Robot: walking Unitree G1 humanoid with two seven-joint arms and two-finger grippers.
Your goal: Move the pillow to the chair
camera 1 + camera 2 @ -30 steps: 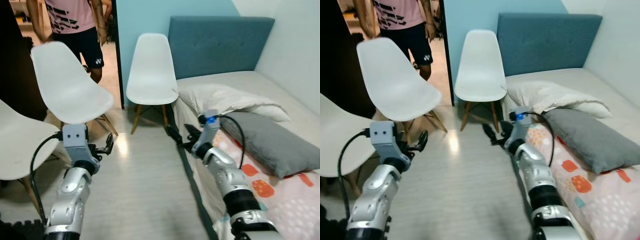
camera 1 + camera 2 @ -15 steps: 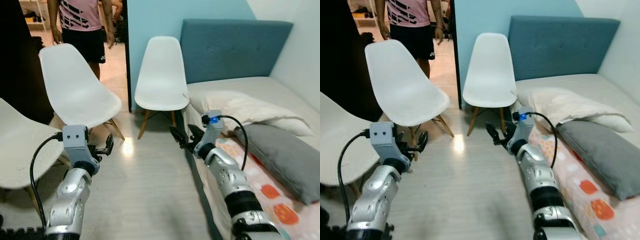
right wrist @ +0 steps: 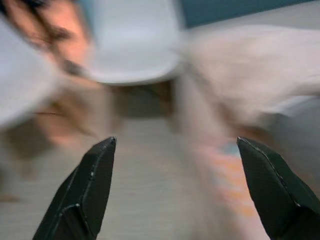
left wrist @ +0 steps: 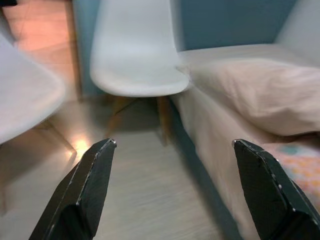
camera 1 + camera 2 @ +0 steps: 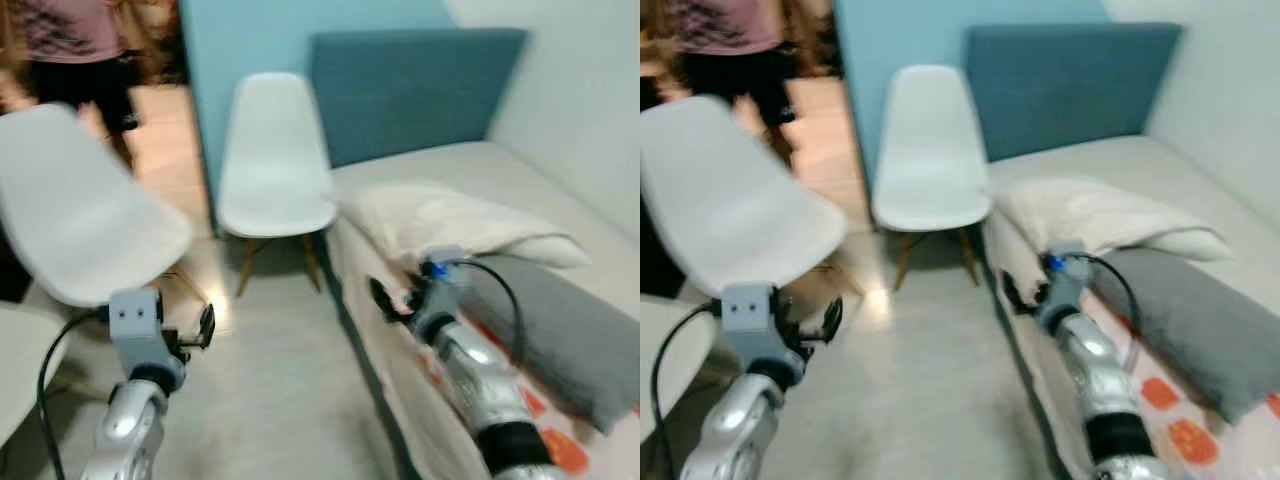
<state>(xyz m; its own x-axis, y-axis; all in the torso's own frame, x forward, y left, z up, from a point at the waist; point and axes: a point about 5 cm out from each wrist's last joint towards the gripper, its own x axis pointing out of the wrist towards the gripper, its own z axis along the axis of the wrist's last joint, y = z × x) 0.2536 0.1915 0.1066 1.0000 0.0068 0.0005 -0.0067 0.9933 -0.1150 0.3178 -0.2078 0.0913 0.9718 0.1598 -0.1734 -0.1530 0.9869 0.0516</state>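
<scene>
A cream pillow (image 5: 440, 215) lies at the head of the bed, with a grey pillow (image 5: 565, 335) beside it further down the mattress. A white chair (image 5: 272, 160) stands on the floor right by the bed's head, also seen in the left wrist view as the chair (image 4: 135, 55) next to the cream pillow (image 4: 255, 95). My right gripper (image 5: 385, 300) is open, held at the bed's edge just short of the cream pillow. My left gripper (image 5: 205, 325) is open over the floor. Nothing is between either pair of fingers. The pictures are blurred.
A second white chair (image 5: 70, 210) stands at the left, and part of a third (image 5: 15, 370) at the left edge. A person (image 5: 70, 50) stands in the doorway behind them. The blue headboard (image 5: 420, 85) and a white wall close off the bed. Pale floor (image 5: 280, 390) lies between chairs and bed.
The whole picture has slid left and gone blurry, so the camera has swung right toward the bed. Both arms have moved, with grippers open as before.
</scene>
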